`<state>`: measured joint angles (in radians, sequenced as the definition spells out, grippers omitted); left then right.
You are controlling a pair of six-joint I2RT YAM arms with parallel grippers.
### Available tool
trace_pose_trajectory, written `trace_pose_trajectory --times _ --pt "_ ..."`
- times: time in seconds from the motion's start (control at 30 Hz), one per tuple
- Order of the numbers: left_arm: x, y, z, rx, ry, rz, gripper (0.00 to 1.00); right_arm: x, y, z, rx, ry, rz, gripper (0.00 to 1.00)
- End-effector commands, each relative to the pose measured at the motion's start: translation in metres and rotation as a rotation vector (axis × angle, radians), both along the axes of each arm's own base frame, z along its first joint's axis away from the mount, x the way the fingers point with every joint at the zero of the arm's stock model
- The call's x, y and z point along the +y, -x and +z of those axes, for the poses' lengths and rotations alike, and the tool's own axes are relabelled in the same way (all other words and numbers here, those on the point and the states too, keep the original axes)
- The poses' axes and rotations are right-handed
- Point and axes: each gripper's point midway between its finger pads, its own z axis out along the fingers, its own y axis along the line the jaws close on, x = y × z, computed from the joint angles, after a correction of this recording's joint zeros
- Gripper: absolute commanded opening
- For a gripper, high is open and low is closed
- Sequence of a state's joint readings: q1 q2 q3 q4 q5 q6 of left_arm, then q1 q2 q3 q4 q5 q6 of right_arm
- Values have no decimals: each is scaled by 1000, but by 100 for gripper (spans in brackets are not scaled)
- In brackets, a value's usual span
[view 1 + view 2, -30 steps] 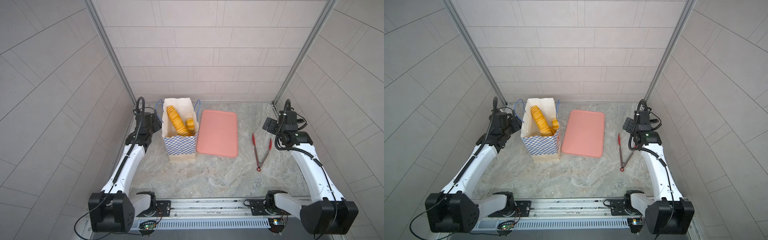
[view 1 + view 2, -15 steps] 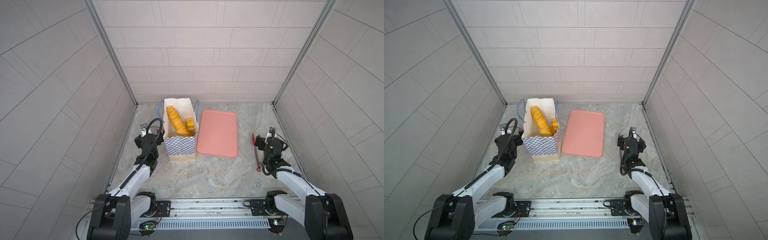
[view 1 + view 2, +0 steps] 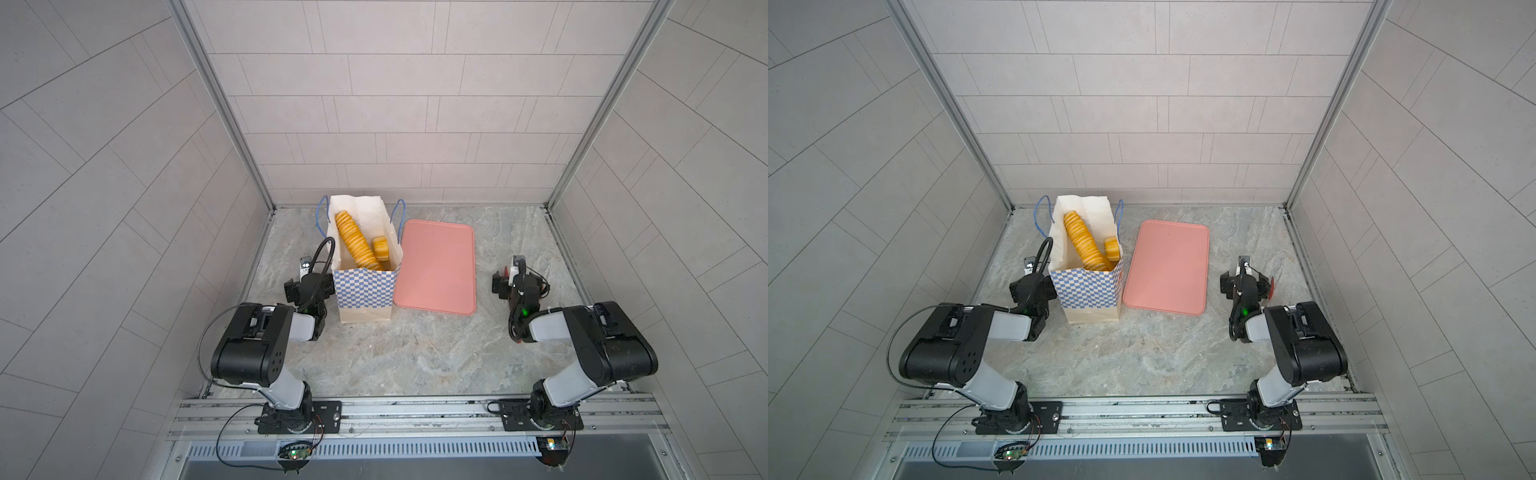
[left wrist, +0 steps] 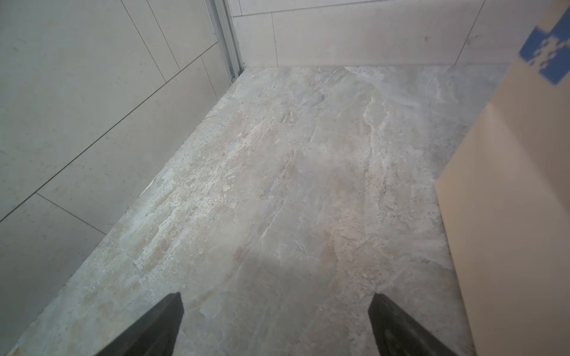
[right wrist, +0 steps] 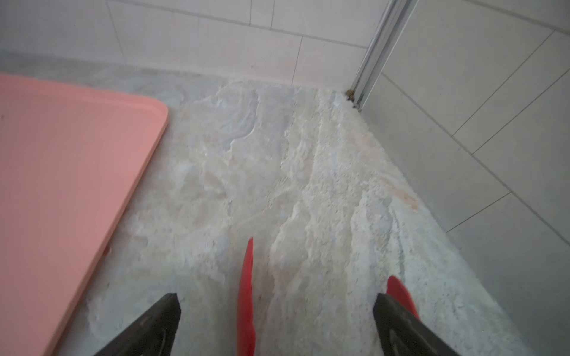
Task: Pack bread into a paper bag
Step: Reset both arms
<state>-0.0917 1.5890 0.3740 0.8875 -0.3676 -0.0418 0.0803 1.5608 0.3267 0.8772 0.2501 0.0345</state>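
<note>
Marble tabletop (image 3: 415, 353), bread (image 3: 358, 243) all bagged

The bread sits inside the paper bag (image 3: 365, 291), its long baguette leaning on the back wall, likely too tall to lie flat. Just beside lies the bare pink tray (image 3: 436, 266). The left gripper (image 4: 276, 308), jaws spread and holding nothing, rests low beside the bag; the right gripper (image 5: 276, 305), equally spread, hovers over the red tongs (image 5: 246, 292), seemingly set down, packing apparently done
</note>
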Motion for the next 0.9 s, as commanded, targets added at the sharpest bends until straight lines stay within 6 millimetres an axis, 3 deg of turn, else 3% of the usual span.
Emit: trace_pose_trajectory --times 0.0,0.87 --pt "0 -9 17 -69 -18 -10 100 4 -17 24 -39 -3 13 99" --pt "4 -9 15 -61 -16 18 100 2 -21 26 -96 -7 28 99"
